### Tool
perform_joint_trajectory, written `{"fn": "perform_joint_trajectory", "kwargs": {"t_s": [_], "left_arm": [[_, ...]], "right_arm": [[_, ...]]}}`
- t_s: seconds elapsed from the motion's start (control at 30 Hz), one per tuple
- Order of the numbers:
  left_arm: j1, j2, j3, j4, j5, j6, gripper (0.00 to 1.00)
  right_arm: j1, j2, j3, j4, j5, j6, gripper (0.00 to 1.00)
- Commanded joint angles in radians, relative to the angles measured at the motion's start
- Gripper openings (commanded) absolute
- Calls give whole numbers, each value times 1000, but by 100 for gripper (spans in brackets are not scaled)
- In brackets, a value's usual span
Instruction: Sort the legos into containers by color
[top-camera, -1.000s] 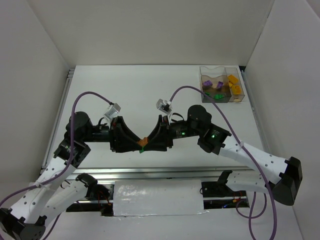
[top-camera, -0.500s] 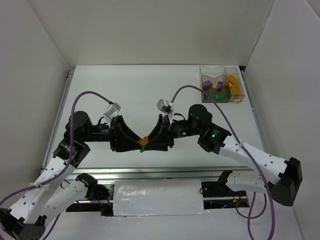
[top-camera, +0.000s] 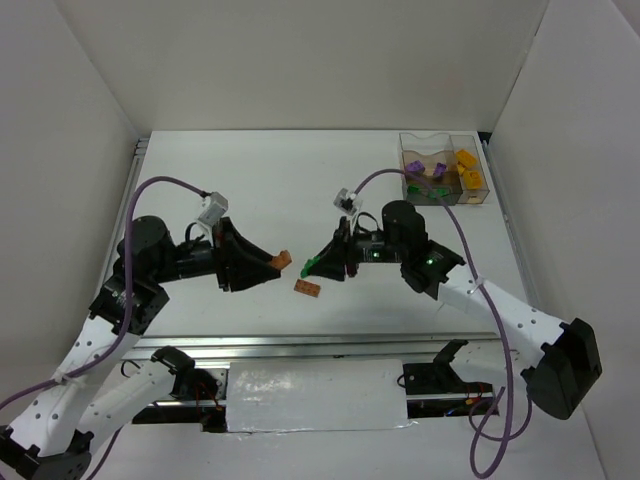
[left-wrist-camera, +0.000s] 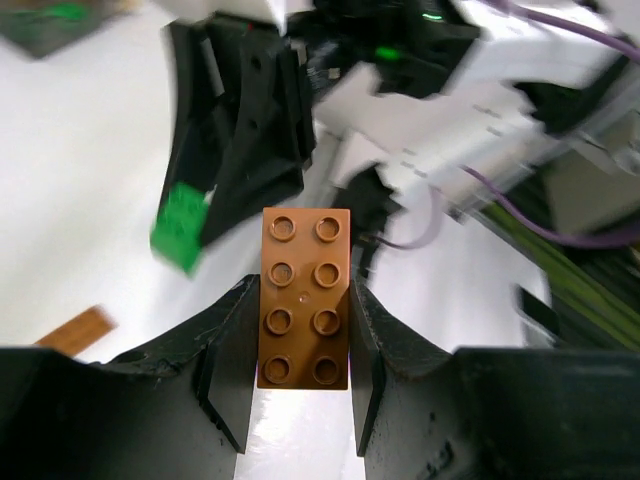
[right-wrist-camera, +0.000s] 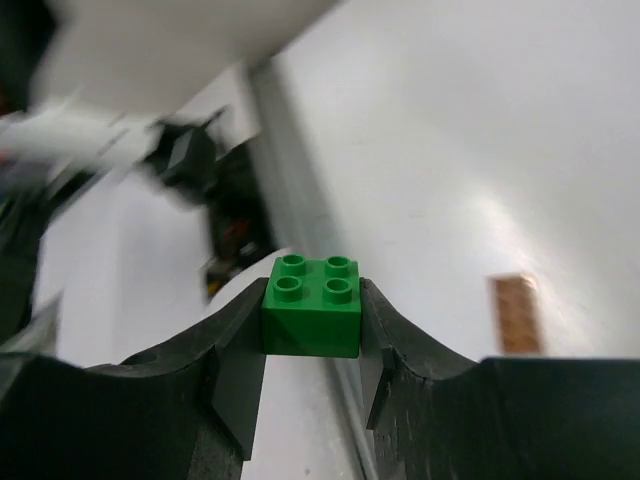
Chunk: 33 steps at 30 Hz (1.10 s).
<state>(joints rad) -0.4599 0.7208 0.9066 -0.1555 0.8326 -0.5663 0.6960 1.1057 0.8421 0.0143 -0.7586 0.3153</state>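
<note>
My left gripper (top-camera: 272, 265) is shut on a reddish-brown eight-stud brick (top-camera: 283, 262), seen close in the left wrist view (left-wrist-camera: 305, 300) between the fingers (left-wrist-camera: 228, 345). My right gripper (top-camera: 316, 265) is shut on a green four-stud brick (top-camera: 310, 267), seen close in the right wrist view (right-wrist-camera: 312, 308). The two grippers face each other a short gap apart above the table's middle. A flat brown lego (top-camera: 307, 288) lies on the table between and just in front of them. The clear divided container (top-camera: 482, 190) at the back right holds purple (top-camera: 437, 170), green (top-camera: 437, 188) and yellow (top-camera: 466, 178) bricks.
White walls close in the table on the left, back and right. A metal rail (top-camera: 300, 345) runs along the near edge by the arm bases. Purple cables loop above both arms.
The grippers were pressed together at the table's middle on one stack. They have pulled apart, the left taking the brown brick and the right the green one. The flat brown piece now lies on the table.
</note>
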Motion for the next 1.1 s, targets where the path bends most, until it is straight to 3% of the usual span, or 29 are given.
{"fn": "perform_joint_trajectory", "kwargs": {"t_s": [0.0,0.07,0.17,0.27,0.37,0.57,0.8,1.07], "left_arm": [[3,23,83,-220,-273,118,0],[3,38,97,-336,-393,160,0],[3,57,66,-401,-536,215,0],[1,34,-1,-394,-590,215,0],[1,25,-14,-412,-661,207,0],[-3,45,-20,-408,-639,213,0],[-5,39,-21,-404,-622,217,0],[-6,51,-21,-401,-590,224,0]], "right_arm": [[-78,20,58,-121,546,98,0],[-177,128,125,-291,898,181,0],[-337,304,289,-436,1117,252,0],[-461,428,392,-491,1200,263,0],[-547,517,489,-484,1220,261,0],[-627,664,678,-511,1251,203,0],[-674,876,845,-530,1249,150,0],[-675,970,916,-499,1184,100,5]]}}
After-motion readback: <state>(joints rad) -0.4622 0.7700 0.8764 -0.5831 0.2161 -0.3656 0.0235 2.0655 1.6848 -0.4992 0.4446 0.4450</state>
